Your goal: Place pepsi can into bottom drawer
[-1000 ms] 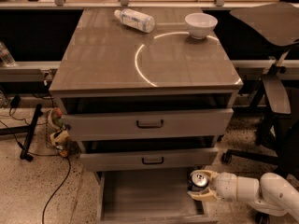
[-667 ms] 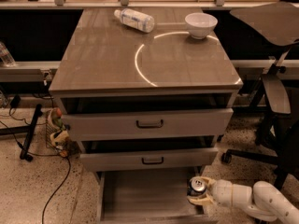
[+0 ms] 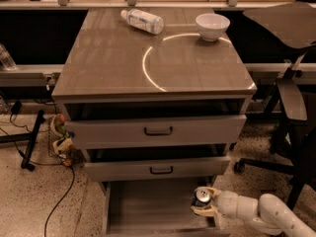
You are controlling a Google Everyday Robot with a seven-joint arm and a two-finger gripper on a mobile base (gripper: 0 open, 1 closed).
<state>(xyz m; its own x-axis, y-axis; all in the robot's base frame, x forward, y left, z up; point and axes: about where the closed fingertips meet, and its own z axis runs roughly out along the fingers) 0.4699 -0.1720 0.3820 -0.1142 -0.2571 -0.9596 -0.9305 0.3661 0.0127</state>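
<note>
the tool (image 3: 204, 204) sits at the lower right of the frame, at the end of a white arm (image 3: 262, 213) that enters from the bottom right corner. its two pale fingers (image 3: 203, 212) are closed around the can (image 3: 202, 195), one above and one below it in the frame, so the tool is holding the can. the can shows its silver top toward the camera. the can is at the right side of the bottom drawer (image 3: 148, 206), close to its right wall; whether it touches the drawer floor cannot be told. the bottom drawer is pulled out, and its flat floor is bare to the left of the can. the middle drawer (image 3: 123, 171) and the top drawer (image 3: 113, 131), each with a black handle, are pulled out part way, the top one least. on the counter (image 3: 106, 63), at the upper centre of the frame, a clear bottle (image 3: 142, 21) lies on its side, and a white bowl (image 3: 212, 26) stands upright to its right, well apart from it. a bright arc (image 3: 146, 68) of reflected light crosses the counter. a dark chair (image 3: 292, 97) stands at the right of the frame. a black cable (image 3: 59, 201) runs over the floor at the lower left.
</note>
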